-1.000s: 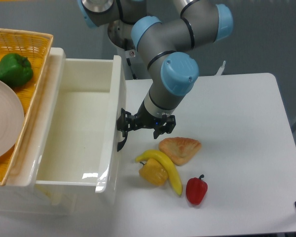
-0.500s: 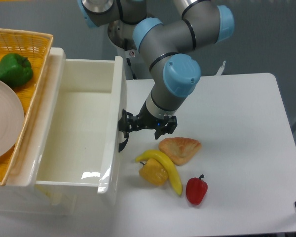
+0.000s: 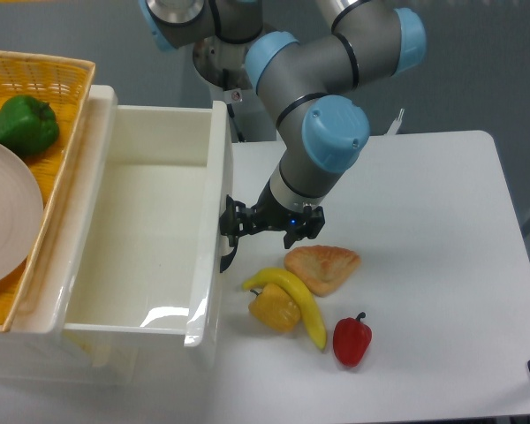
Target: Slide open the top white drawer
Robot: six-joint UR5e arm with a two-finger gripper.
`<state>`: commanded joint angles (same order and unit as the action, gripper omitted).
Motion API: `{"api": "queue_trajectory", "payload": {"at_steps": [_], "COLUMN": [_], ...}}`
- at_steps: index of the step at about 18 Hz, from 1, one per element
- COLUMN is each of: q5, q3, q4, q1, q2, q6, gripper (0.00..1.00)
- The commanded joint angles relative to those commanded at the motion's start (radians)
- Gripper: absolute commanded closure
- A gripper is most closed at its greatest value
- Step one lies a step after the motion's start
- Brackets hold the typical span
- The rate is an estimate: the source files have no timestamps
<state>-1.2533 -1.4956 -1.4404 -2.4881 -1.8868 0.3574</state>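
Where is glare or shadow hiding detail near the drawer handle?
Fixed camera: a bright glare patch sits on the top white drawer near its front corner; the black handle and dark claw blend together, so the grip itself is hard to read; the table is evenly lit.

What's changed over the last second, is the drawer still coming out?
Yes. The gripper, at the black handle, has moved right and pulled the top white drawer further out toward the food. The banana, bread, both peppers on the table and the yellow basket stayed put.
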Motion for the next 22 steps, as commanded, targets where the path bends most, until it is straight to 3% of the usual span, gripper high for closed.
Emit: {"api": "queue_trajectory", "payload": {"at_steps": [22], "q5": [0.061], "q3": [-0.002], "q4": [-0.012], "q1": [-0.023], "q2": [0.005], "q6": [-0.002], "gripper": [0.0]}}
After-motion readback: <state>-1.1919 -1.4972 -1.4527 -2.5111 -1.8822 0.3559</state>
